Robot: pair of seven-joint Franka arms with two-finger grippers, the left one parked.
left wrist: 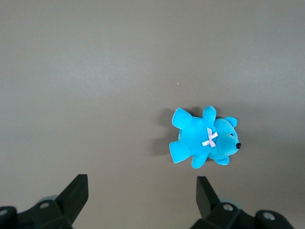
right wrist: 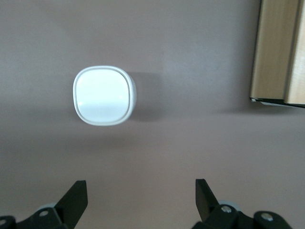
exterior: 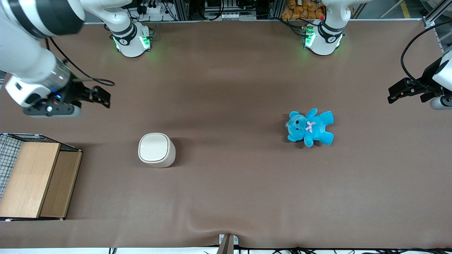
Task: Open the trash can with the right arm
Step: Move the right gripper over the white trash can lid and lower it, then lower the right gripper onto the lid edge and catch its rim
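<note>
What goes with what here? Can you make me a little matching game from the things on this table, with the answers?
Things:
1. trash can
2. teddy bear
3. wooden box
4. right arm's end effector

Descriptions:
A. bright blue, lying flat
B. black, open, raised above the table and holding nothing
C. cream-white, lid shut
D. light wood with wire mesh

Pairs: 1-C, 2-A, 3-D, 4-B
</note>
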